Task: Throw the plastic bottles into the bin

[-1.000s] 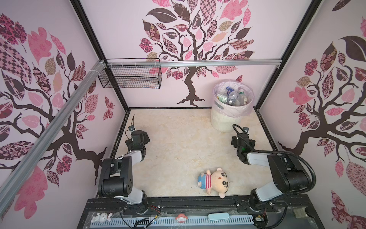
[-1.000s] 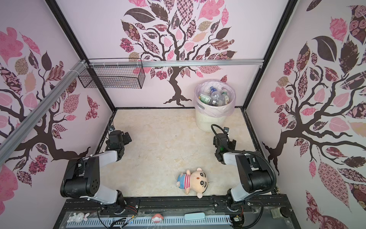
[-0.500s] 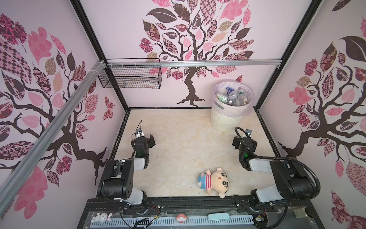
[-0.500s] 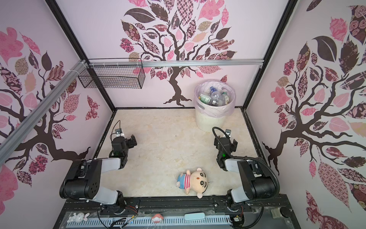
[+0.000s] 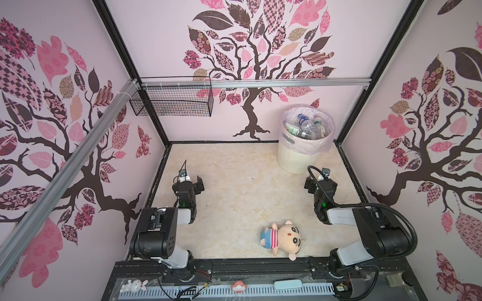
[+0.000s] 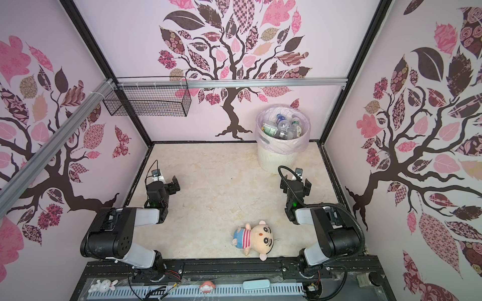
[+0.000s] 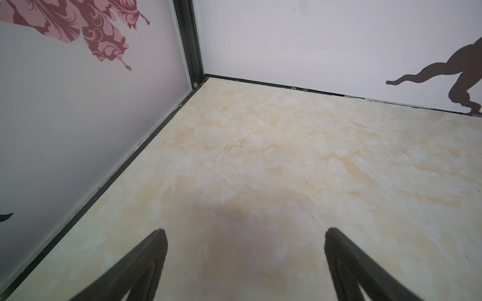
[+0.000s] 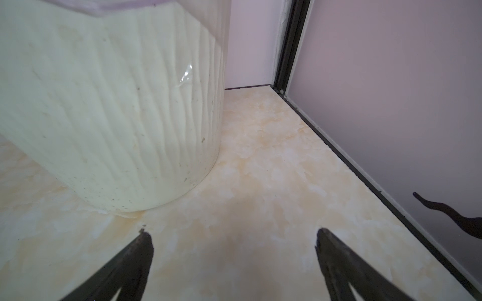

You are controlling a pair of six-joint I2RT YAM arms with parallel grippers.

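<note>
The bin, cream-white, ribbed and lined with a pale pink bag, stands at the back right. Several plastic bottles lie inside it; none shows on the floor. My left gripper hovers low by the left wall, open and empty. In the left wrist view it faces bare floor and the back left corner. My right gripper sits just in front of the bin, open and empty. The right wrist view shows it close to the bin's wall.
A plush doll in a striped shirt lies on the marble-look floor near the front edge, between the arms. A black wire basket hangs on the back rail at the left. Walls enclose three sides.
The left gripper has swung a little to the right, away from the left wall. The right gripper has shifted only slightly. Both stay open and empty.
</note>
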